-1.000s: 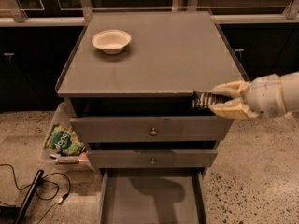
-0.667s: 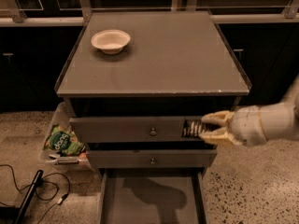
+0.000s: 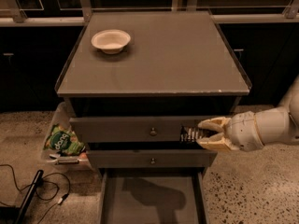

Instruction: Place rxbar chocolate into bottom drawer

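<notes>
- Currently you are in the carry step: the pincer is clamped on the rxbar, gripping its right end so that the bar points left.
- The pincer hangs at the cabinet's right side, level with the top drawer. The bar sits just in front of that drawer's face, right of its knob.
- The bottom drawer stands pulled out well beyond the two above it. Its floor shows nothing but a shadow, and its front edge runs out of view below.
- By my reading the bar is not yet over the target. It is too high and too close to the drawer fronts.
- Your next move calls for bringing the pincer down past the middle drawer and out over the open floor, toward its centre. Only then spread the pincer.
- Keep the bar's free end off the drawer faces as you descend; a nudge there could twist it in the grip.
- The bowl on the tabletop and the green bag lie well apart from that path.
</notes>
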